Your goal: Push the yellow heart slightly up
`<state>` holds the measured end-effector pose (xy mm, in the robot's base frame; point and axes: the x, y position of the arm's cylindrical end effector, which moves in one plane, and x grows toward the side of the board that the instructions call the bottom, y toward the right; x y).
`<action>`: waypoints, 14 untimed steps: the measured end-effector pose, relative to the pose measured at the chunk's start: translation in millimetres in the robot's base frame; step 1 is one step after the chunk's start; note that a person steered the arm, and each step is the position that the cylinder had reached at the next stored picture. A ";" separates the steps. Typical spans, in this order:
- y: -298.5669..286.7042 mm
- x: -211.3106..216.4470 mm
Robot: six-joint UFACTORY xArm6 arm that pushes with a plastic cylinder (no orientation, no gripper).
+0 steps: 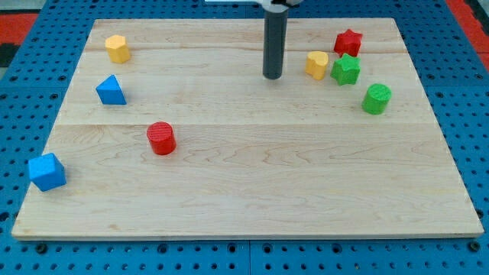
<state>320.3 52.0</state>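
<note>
The yellow heart [317, 64] lies near the view's top right on the wooden board [244, 183]. A green star [345, 70] stands just right of it and a red star [348, 42] sits just above that. My tip [273, 76] is down on the board to the left of the yellow heart, a short gap away and slightly lower in the view. The dark rod rises from it to the view's top edge.
A green cylinder [376, 98] sits below and right of the green star. A yellow hexagonal block [117, 48] is at the top left, a blue triangle [111, 90] below it, a red cylinder [161, 138] left of centre, a blue cube [47, 171] at the left edge.
</note>
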 end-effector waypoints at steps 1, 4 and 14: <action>5.0 -30.2; 62.4 -40.0; 81.4 135.1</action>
<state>455.4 133.3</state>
